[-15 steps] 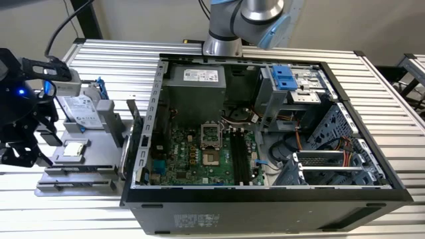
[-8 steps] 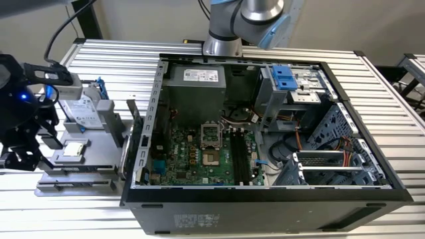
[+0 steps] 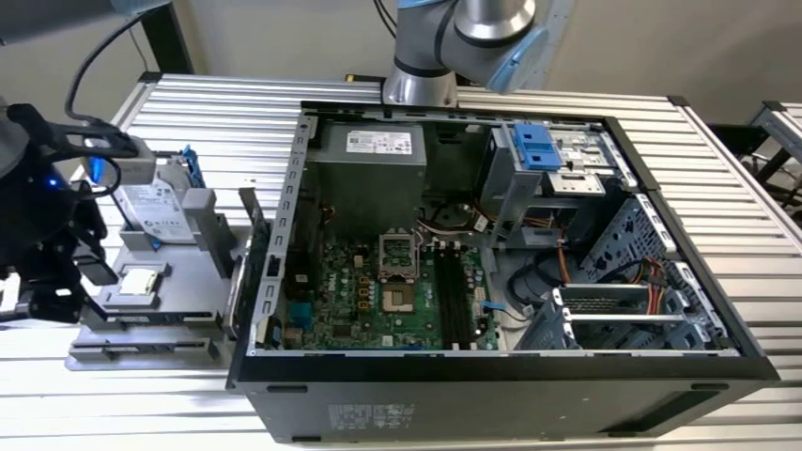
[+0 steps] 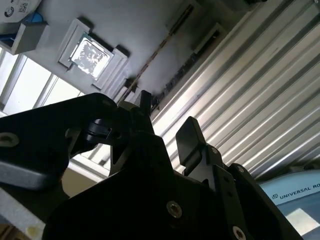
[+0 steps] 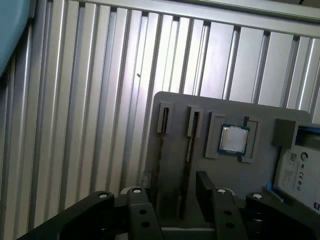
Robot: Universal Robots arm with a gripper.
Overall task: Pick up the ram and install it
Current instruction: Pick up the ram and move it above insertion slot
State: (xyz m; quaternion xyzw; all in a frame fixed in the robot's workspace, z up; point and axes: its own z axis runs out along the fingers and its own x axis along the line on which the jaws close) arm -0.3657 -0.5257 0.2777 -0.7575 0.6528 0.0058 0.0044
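Gripper (image 5: 170,187) hangs open and empty near the ram (image 5: 189,150). Centre its jaws across the thin edge before closing.

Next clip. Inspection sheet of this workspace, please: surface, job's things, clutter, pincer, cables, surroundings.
Surface: slatted metal table carrying an open computer case and a grey parts tray.
Job's things: ram stands edge-on in a tray slot, not yet lifted; motherboard slots look empty.
Clutter: hard drive and CPU chip on the tray.
Pincer: open, above the tray, near the ram.
Cables: orange wires inside the case; black cable by the arm.
Surroundings: wall behind the table; another slatted metal stand at the right edge.
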